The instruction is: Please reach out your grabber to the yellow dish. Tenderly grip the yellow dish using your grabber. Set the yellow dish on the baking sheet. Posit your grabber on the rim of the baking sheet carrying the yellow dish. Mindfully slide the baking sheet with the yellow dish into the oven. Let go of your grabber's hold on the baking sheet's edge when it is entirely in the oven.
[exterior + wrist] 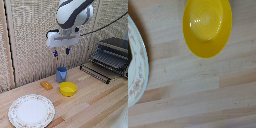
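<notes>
The end effector [61, 51] hangs in the air above the wooden tabletop [95, 102], with its small blue-tipped fingers [55, 52] pointing downward and set apart, holding nothing. It is positioned well above the objects on the tabletop, roughly over the blue cup [61, 74]. The yellow dish [68, 89] sits upright on the tabletop, just in front of the blue cup and slightly toward the exterior view's right of it; whether the two touch cannot be determined. In the wrist view the yellow dish [207, 26] appears as a shallow round bowl with an empty interior, resting on bare wood and clear of the white floral-rimmed plate [137, 62]. In the exterior view the white floral-rimmed plate [31, 110] lies flat at the near corner of the tabletop on the exterior view's left, apart from the yellow dish. A small orange block [46, 85] lies between the plate and the blue cup, near the cup. The oven [114, 51] stands at the far side on the exterior view's right, with its front open. The baking sheet [96, 70] of thin parallel bars extends from the oven's front at a downward tilt toward the tabletop, well apart from the yellow dish.
</notes>
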